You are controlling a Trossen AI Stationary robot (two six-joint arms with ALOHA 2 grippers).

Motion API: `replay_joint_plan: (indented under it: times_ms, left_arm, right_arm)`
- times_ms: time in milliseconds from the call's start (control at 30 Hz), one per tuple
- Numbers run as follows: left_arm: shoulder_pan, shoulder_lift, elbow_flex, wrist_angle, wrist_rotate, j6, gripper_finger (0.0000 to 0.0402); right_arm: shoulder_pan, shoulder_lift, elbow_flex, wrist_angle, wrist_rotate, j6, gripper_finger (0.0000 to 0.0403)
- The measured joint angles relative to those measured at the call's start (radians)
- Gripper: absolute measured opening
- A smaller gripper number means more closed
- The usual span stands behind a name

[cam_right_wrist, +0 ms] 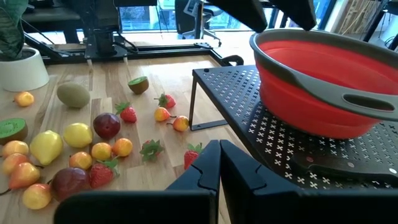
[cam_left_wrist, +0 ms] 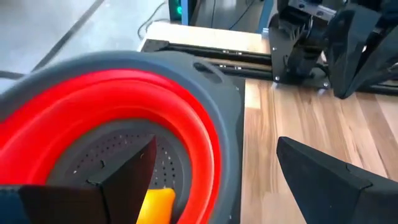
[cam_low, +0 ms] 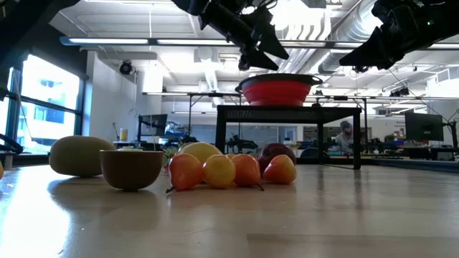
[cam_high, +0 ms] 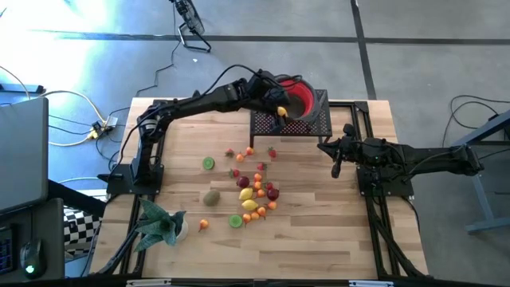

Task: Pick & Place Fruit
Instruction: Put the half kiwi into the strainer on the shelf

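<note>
The left tool (cam_high: 280, 111) is held over the near-left rim of the red bowl (cam_high: 296, 97), which stands on a black perforated stand (cam_high: 311, 123) at the far side of the bench (cam_high: 319, 231). Its jaws are spread wide. In the left wrist view a yellow piece of fruit (cam_left_wrist: 155, 205) is seen low between the fingers, over the bowl's grey perforated floor; whether it is touched by a finger or lies free cannot be told. The same yellow spot shows at the tool in the high view.

The rest of the fruit (cam_high: 253, 191) lies scattered on the bench near its middle, on the near side of the stand: lemons, strawberries, small oranges, plums, a whole kiwi (cam_high: 211, 197) and cut green halves. A leafy plant (cam_high: 159, 223) sits at the near-left corner.

The right tool (cam_high: 336, 159) is closed on nothing and waits just right of the stand.

The relation that matters next, as judged: the pile lies toward the near side from the left tool, well apart and lower than the bowl rim. The right tool appears about as close to the pile. The roundish pieces offer little long axis to align with.
</note>
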Motion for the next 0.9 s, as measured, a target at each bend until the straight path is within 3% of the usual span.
replay_joint_plan:
  times_ms: [367, 633, 900]
  left_arm:
    - [-0.013, -0.054, -0.239, 0.254, 0.025, -0.034, 0.0329]
    - [-0.04, -0.263, -0.498, 0.376, -0.06, -0.035, 0.0329]
    - [-0.081, -0.465, -0.736, 0.437, -0.069, -0.007, 0.0329]
  right_arm:
    - [0.0, 0.0, 0.0, -0.001, 0.0, 0.0, 0.0003]
    - [0.0, 0.0, 0.0, -0.007, 0.0, -0.008, 0.0003]
    - [0.0, 0.0, 0.0, -0.005, 0.0, -0.007, 0.0003]
